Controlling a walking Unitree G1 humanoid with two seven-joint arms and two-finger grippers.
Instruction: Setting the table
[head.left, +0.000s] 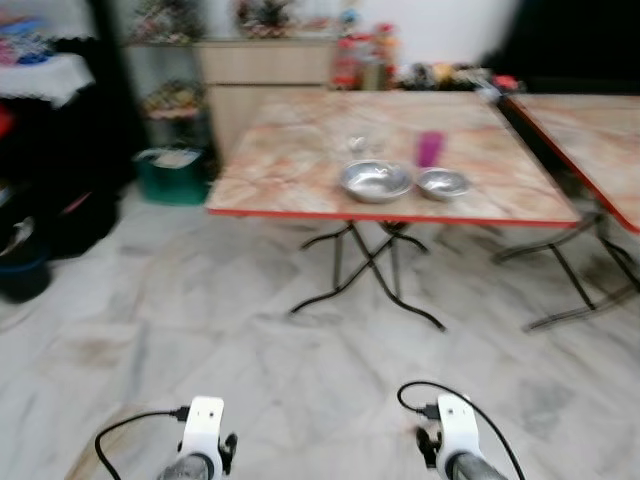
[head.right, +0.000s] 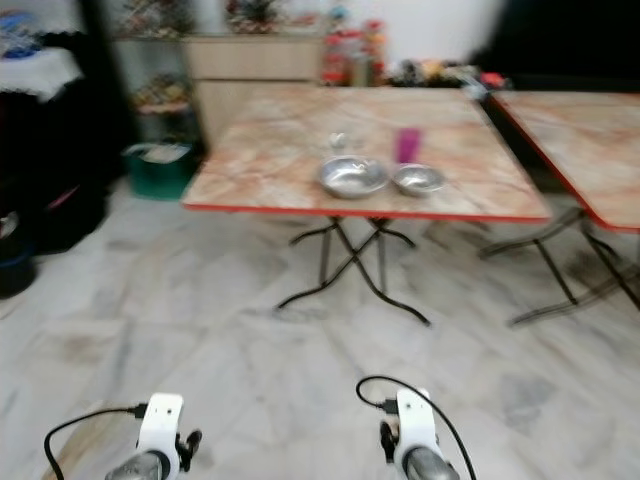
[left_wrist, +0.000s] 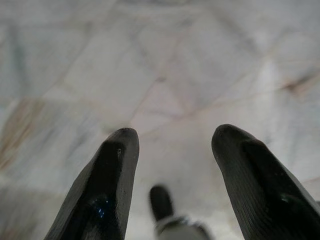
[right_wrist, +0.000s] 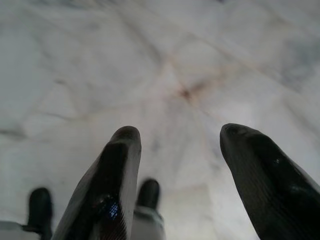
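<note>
Bowls: two metal bowls (head.left: 376, 181) on the table (head.left: 280, 170), far from both grippers.
Left gripper (left_wrist: 172, 145): fingers apart, empty, above floor (left_wrist: 165, 60).
Right gripper (right_wrist: 177, 145): same.

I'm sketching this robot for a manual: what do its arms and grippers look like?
Both arms are silver with a white wrist block and a looping black cable. The left gripper and right gripper each have two long, glossy black fingers tapering to rounded tips.

Bright, even daylight; overall motion blur
</note>
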